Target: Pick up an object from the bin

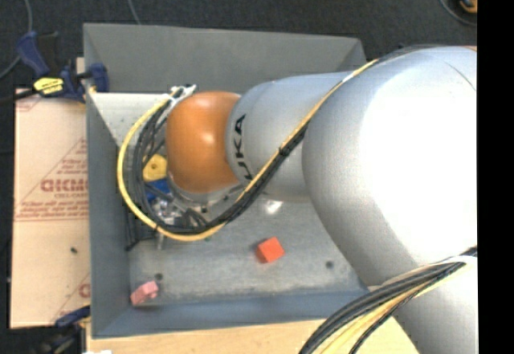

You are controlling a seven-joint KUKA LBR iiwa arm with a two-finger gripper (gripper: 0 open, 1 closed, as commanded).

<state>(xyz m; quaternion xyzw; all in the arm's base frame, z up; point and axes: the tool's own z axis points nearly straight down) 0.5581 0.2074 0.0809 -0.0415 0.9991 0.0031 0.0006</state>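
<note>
Camera view: the arm (385,168) entered from the right of the frame and reached across the grey bin (225,51), its wrist under the orange cover (201,144) set over the left half of the bin floor. The gripper (167,208) sat low beneath that cover, close to the bin's left wall, ringed by a loop of yellow cable (128,144). Whether it was open, closed or clamped on anything could not be told, as the cover and cabling hid its working end. A yellow piece (154,168) and a blue piece (159,185) showed just left of the cover; it could not be determined whether these were loose contents or wrist fittings. Two loose things lay plainly on the floor. A small red-orange block (270,250) lay to the lower right of the gripper, well apart from it and clear of the walls. A small pink piece (144,292) lay in the lower-left corner, below the gripper, near the front wall. Judgement: no item was confirmed in the grasp. Of the two clear items, the pink piece lay closer in line beneath the wrist, while the block offered the more open approach, calling for a shift toward the lower right of the frame.
</note>
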